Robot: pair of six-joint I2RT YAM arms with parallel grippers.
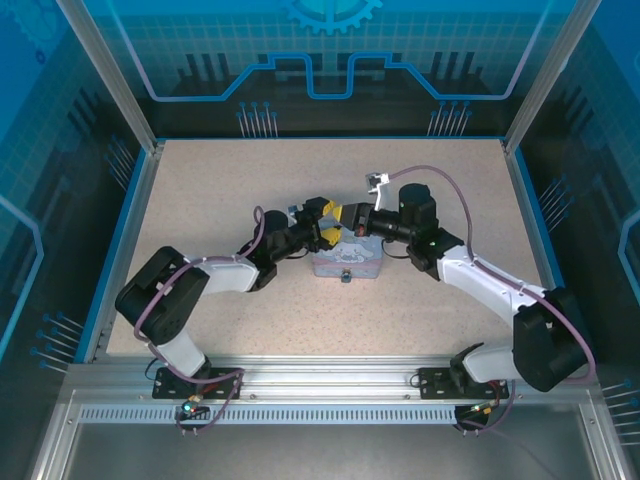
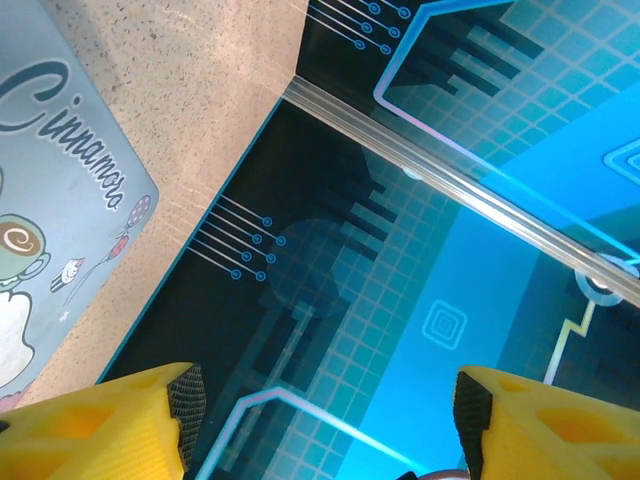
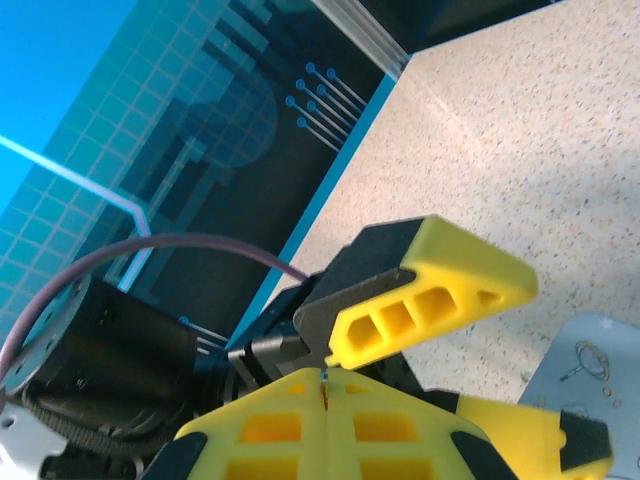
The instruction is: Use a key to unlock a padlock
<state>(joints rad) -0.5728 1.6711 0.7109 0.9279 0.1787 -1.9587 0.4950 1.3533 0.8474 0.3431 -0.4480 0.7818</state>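
Both arms reach in from the desk's [image 1: 200, 180] near edge and meet over its middle; there stands a pale blue-grey box [image 1: 347, 262], and at the box's near edge sits a small dark thing, apparently the padlock [image 1: 345, 275]; over the far side of the box the left end effector [image 2: 325, 410] is wide open, its yellow fingers [image 2: 130, 425] far apart; just beside one of those fingers the right end effector [image 1: 351, 214] is closed tight, with a thin dark sliver, apparently the key [image 3: 326, 388], pinched at the seam of its tips; beyond them the speckled desk runs to its far edge.
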